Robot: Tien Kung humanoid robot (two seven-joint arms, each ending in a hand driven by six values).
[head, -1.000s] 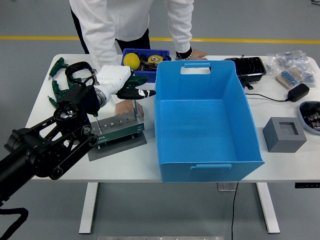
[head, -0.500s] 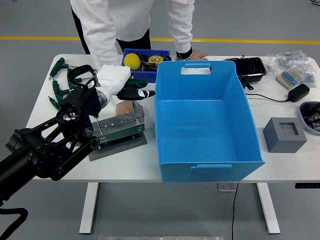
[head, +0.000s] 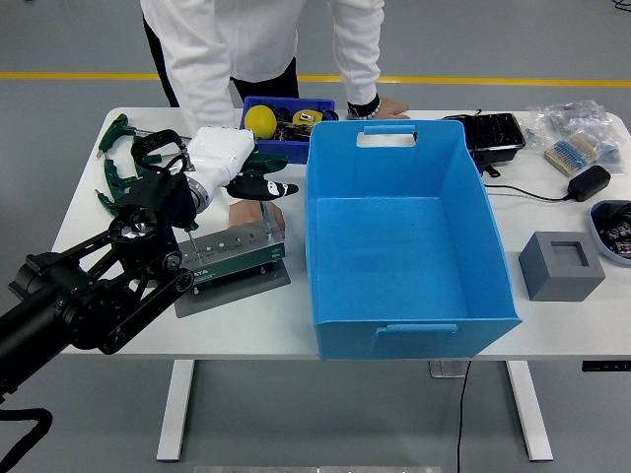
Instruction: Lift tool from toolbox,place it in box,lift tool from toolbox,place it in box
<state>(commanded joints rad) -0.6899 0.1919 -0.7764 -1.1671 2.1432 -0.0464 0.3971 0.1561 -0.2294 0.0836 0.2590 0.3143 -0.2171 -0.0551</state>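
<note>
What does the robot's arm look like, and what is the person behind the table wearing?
The robot's left arm is black, built from chunky links with round joints. A white cuff sits at the wrist, then the robot hand with black fingers. The person wears long white sleeves and a dark band at one wrist.

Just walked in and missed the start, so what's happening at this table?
The left robot hand reaches over the green tool holder, fingers closed on a thin upright tool standing in it. A person across the table presses a hand on the holder, the other hand resting behind the big blue box, which has nothing in it yet.
</note>
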